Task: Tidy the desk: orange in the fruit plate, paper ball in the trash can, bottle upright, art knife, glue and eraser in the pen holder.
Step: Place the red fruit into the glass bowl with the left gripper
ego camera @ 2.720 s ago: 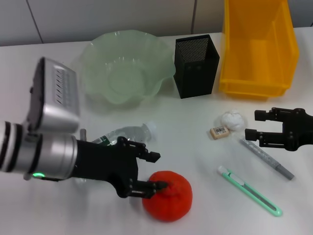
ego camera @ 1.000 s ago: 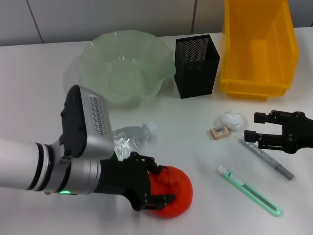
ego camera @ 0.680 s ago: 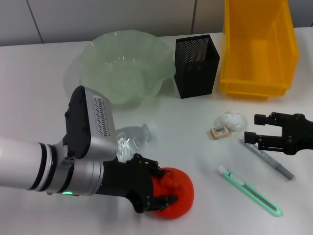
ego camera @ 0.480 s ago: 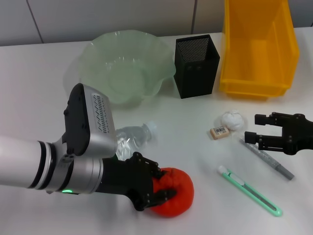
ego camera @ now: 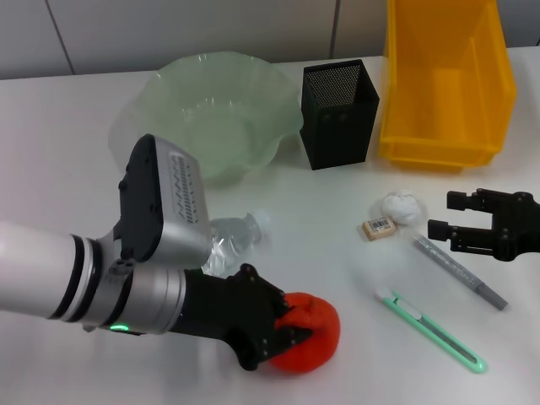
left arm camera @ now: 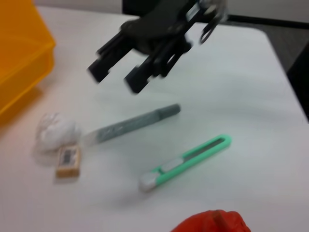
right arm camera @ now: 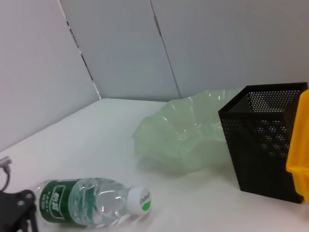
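My left gripper [ego camera: 285,327] is shut on the orange [ego camera: 314,332] near the table's front edge; the orange's top [left arm camera: 212,223] also shows in the left wrist view. The clear bottle [ego camera: 229,240] lies on its side just behind that arm, its white cap [right arm camera: 139,201] pointing towards the pen holder [ego camera: 339,114]. The pale green fruit plate [ego camera: 211,110] stands at the back. At the right, the paper ball [ego camera: 399,207], eraser [ego camera: 379,227], grey glue stick [ego camera: 460,272] and green art knife [ego camera: 430,329] lie loose on the table. My right gripper [ego camera: 440,215] hovers open beside them.
The yellow trash can [ego camera: 447,84] stands at the back right, next to the black mesh pen holder. White table surface lies between the fruit plate and the orange, apart from the lying bottle.
My left gripper's fingers have closed around the orange, and the left arm with the orange has shifted slightly to the right. The right gripper has hardly moved.
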